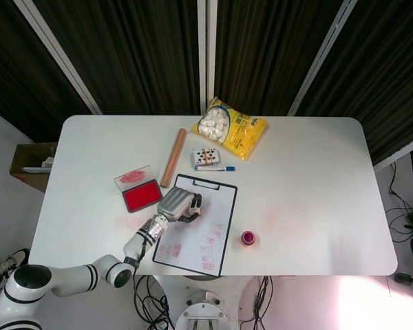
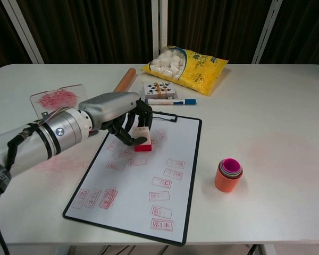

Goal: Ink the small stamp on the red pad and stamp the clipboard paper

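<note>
One small stamp (image 2: pixel 142 140) gripped in left hand (image 2: pixel 122 119), touching clipboard paper (image 2: pixel 149 175).

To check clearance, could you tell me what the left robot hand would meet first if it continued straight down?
The left robot hand holds the small stamp; its red base would probably meet the clipboard paper first.
</note>
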Motion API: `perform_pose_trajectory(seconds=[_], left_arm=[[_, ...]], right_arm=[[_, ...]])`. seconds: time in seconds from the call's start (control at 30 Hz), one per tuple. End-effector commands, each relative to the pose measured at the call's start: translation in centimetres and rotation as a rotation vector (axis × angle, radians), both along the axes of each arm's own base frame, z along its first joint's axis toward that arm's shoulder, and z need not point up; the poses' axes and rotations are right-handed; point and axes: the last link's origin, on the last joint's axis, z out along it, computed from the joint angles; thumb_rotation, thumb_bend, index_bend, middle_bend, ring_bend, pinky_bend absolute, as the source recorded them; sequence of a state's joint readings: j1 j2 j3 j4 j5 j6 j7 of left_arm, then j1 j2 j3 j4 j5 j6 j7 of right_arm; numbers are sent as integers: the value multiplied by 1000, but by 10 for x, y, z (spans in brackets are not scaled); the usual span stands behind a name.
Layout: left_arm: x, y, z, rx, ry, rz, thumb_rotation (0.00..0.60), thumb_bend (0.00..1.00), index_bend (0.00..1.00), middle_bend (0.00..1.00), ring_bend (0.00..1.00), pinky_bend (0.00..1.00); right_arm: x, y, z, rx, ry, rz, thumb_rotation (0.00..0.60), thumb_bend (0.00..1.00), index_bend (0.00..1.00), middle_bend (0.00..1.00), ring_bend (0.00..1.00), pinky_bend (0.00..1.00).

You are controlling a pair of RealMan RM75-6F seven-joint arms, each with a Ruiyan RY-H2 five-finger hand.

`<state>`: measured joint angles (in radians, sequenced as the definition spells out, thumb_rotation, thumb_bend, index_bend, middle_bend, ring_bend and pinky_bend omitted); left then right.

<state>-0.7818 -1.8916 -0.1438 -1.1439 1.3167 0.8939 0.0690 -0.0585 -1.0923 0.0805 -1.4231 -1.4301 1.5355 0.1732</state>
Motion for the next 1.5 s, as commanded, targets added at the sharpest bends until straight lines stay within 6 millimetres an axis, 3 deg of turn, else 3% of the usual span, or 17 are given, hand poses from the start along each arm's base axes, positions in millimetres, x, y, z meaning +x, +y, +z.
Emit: perform_pose_trajectory(seconds=[0.03,0.43,0.67,0.83,1.03,1.27,1.5], left_arm=[[-6,-2,-4,-9,8,10,600,405,658,690,621,658],[-15,-4,-15,-14,8,24,600,406,664,696,625,664],[-11,0,-5,5,-26,24,600,405,665,697,625,666],[-2,7,18,23,-79,29,600,406,665,697,625,668],[1,9,64,59,-119,39,600,406,667,700,625,669],[-36,-13,103,108,-43,66,600,406,669,701,626,670],[-95,-47,130,143,10,132,600,407,666,700,624,669]], right_arm=[[1,0,-1,4,1,0,600,325,0,0,0,0],[0,2,-1,0,4,-6,600,325,0,0,0,0],[1,2,1,-9,3,2,600,325,0,0,0,0],[3,1,2,-12,3,10,600,325,0,0,0,0],[5,-1,2,-11,3,14,600,325,0,0,0,0],[9,-6,-4,5,1,23,600,325,0,0,0,0],[12,-9,-10,21,7,29,600,325,0,0,0,0]])
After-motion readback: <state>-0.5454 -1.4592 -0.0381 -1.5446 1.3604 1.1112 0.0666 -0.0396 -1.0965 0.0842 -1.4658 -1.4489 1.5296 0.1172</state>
